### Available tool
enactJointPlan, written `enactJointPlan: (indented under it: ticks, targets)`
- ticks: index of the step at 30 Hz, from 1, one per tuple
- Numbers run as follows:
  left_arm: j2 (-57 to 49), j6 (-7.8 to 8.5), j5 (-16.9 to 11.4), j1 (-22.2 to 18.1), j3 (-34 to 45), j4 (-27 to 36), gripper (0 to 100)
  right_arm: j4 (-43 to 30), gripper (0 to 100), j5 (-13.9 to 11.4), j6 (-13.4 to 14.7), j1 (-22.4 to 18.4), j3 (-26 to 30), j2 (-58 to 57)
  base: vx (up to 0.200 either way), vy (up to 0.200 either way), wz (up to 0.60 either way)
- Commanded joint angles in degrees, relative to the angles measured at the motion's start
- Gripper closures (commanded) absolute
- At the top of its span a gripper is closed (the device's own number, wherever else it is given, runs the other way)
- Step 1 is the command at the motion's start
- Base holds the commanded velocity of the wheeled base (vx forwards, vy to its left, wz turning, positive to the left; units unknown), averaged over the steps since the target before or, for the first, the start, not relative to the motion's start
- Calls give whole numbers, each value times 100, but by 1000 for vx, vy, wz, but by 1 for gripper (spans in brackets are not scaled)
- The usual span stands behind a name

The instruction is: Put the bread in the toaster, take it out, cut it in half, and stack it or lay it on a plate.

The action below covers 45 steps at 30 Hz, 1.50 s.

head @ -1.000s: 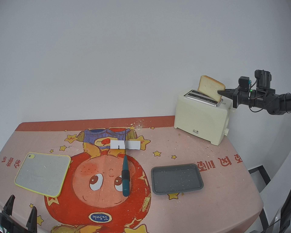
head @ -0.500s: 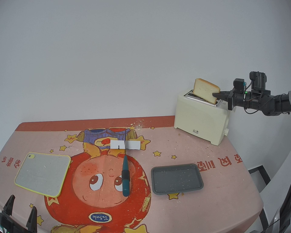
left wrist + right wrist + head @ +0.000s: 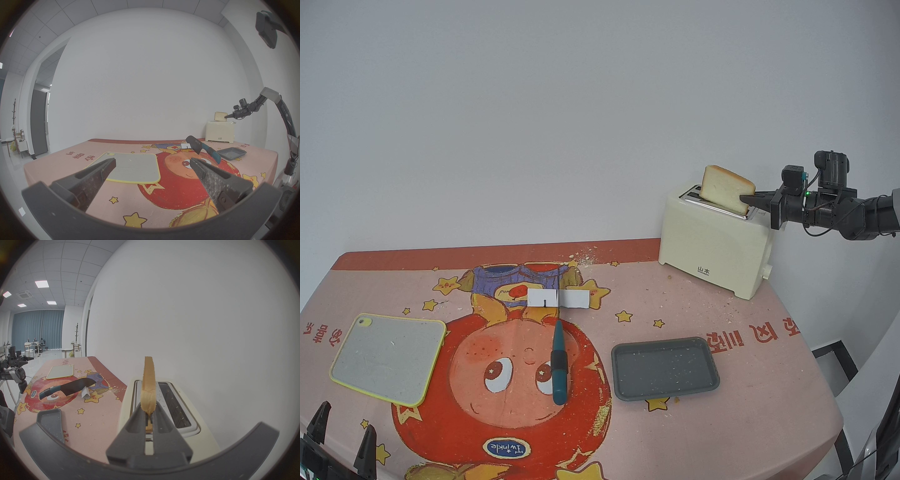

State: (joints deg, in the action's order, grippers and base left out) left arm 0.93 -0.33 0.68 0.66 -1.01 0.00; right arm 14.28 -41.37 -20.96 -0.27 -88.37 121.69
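Observation:
A slice of bread [image 3: 726,188] stands tilted over the cream toaster [image 3: 715,244] at the table's far right, its lower edge at one slot. My right gripper [image 3: 747,199] is shut on the slice's near edge. In the right wrist view the bread [image 3: 148,386] is seen edge-on between the closed fingers, above the toaster [image 3: 162,410]. A teal-handled knife [image 3: 558,362] rests on a white stand [image 3: 557,298] mid-table. The grey plate [image 3: 664,368] lies in front of the toaster. My left gripper [image 3: 153,175] hangs open near the table's front left corner, holding nothing.
A grey cutting board with a yellow rim [image 3: 389,357] lies at the front left. Crumbs are scattered near the toaster and the table's back edge. A white wall stands close behind the toaster. The table edge drops off just right of the toaster.
My right gripper has carried the bread left and down, from above the toaster's right end towards its slot. The left arm has not moved.

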Motion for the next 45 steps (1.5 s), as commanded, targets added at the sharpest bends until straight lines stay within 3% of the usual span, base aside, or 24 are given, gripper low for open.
enactJointPlan:
  ticks: [1,45]
  targets:
    - [-31,-11,2,4,101,0,0,5,100,-2,-5,9,-58,39,0,0,0]
    - [-31,-11,2,-4,101,0,0,-4,100,182,-14,62,-31,145,0,0,0]
